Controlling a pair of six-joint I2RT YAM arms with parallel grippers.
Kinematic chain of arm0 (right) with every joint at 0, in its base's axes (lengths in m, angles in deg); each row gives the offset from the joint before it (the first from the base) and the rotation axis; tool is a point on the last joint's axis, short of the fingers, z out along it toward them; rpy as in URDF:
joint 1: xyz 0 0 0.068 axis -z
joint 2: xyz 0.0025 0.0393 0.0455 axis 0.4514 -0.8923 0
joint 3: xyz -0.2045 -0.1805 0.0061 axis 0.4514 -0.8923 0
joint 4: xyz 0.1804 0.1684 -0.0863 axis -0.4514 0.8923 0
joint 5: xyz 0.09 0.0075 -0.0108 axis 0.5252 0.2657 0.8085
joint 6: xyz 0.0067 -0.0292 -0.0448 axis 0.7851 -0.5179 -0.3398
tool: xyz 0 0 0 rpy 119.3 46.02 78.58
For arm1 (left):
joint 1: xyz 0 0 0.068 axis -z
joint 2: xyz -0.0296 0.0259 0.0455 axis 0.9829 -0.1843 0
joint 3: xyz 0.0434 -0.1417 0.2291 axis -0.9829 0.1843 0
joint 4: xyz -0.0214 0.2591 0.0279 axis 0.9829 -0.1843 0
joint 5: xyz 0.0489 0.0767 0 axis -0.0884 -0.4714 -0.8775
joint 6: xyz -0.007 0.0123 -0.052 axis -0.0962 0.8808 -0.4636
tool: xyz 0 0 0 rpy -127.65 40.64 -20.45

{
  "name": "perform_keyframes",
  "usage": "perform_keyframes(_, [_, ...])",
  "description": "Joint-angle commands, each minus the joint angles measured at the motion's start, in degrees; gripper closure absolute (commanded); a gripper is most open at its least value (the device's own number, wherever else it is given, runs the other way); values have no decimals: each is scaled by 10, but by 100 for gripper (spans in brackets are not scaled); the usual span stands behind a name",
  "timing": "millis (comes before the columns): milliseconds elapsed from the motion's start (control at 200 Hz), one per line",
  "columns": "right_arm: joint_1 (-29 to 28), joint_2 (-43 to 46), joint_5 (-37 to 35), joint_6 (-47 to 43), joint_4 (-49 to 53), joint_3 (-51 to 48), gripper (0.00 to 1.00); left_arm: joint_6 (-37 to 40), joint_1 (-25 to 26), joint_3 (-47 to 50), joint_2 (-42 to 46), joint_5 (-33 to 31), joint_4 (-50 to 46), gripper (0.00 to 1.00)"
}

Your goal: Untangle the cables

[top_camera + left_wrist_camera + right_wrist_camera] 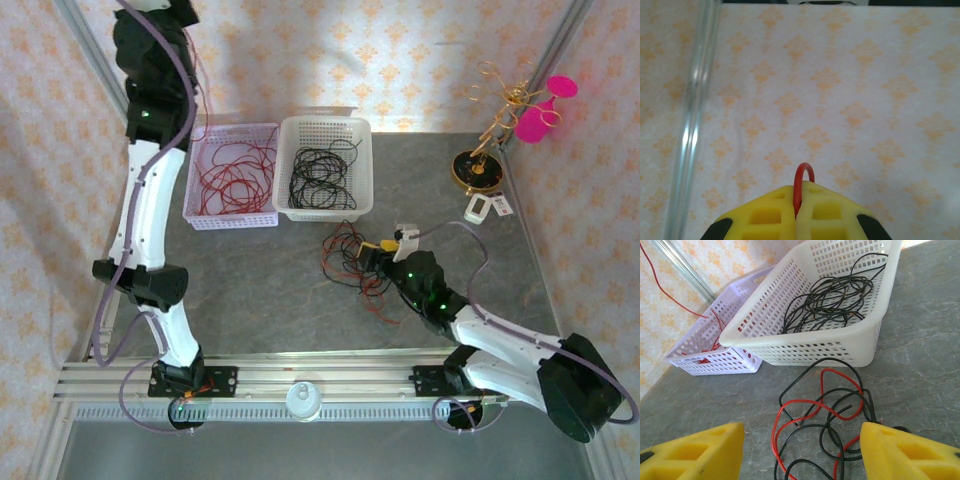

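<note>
The white basket (805, 347) and lavender basket (687, 362) hold sorted cables (830, 305), the left gripper (796, 215) pinches one red cable (802, 177), and a mixed clump (825, 412) lies unsorted between the spread fingers (695, 452) of the right gripper (801, 445).

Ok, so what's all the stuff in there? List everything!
table: one, grey, under everything
purple basket: one, pale purple, back left of the table
white basket: one, white, right beside it
red wires: a bunch, red, in the purple basket
black wires: a bunch, black, in the white basket
tangled wires: one clump, red and black, on the table before the white basket
gold stand: one, gold with pink bits, back right corner
small white pieces: two, white, by the stand
round knob: one, white, on the front rail
left gripper: one, yellow fingers, held high, shut on a red wire
right gripper: one, yellow fingers, open at the tangled wires
</note>
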Motion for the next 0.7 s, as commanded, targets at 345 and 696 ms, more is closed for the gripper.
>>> perform_keyframes(345, [1,-39,20,-4,-4,42,38,-180,-72,148,-7,188,104,100])
perform_keyframes(696, [1,-32,8,-8,8,39,38,-221,-72,180,-46,220,109,100])
